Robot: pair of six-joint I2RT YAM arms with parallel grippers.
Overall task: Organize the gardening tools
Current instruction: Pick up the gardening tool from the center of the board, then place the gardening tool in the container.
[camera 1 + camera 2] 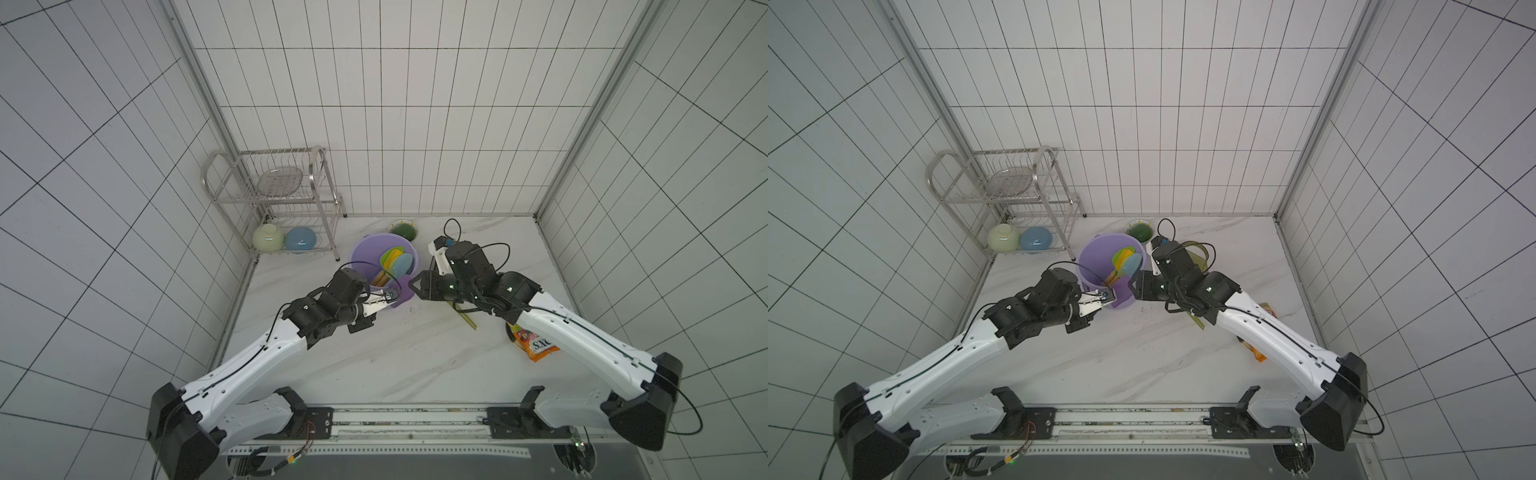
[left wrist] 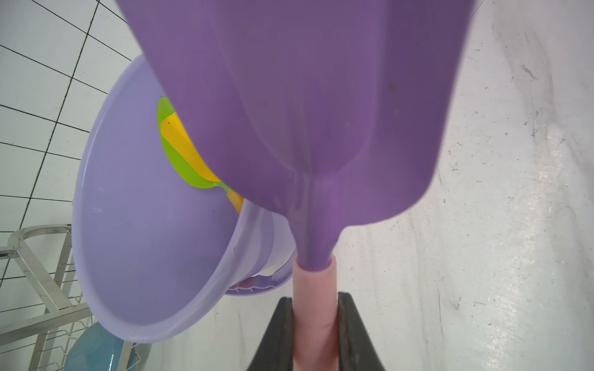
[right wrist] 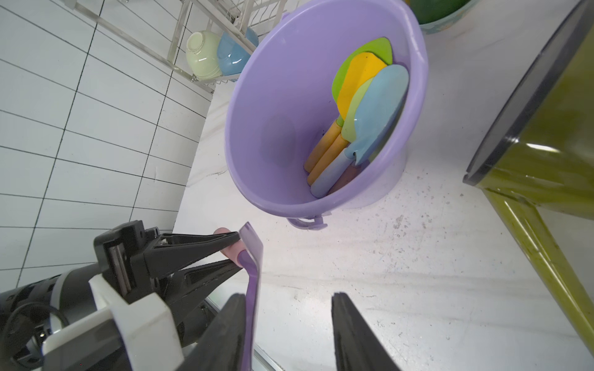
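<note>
Purple shovel (image 2: 305, 96), a broad blade on a pale pink handle, is clamped by its handle in the left fingers (image 2: 279, 337), with the blade edge between the spread right fingers (image 3: 353, 337), touching one. Just beyond the fingers the lilac bucket (image 3: 257, 128) holds four other shovels (image 3: 369, 96). Bare worktop (image 3: 401, 289) lies beneath, with the olive watering can (image 3: 546, 144) close by the right fingers.

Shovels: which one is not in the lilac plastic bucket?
The purple-bladed, pink-handled plastic shovel, clamped by its handle in the left claw; the other four shovels lie inside the lilac plastic bucket.
</note>
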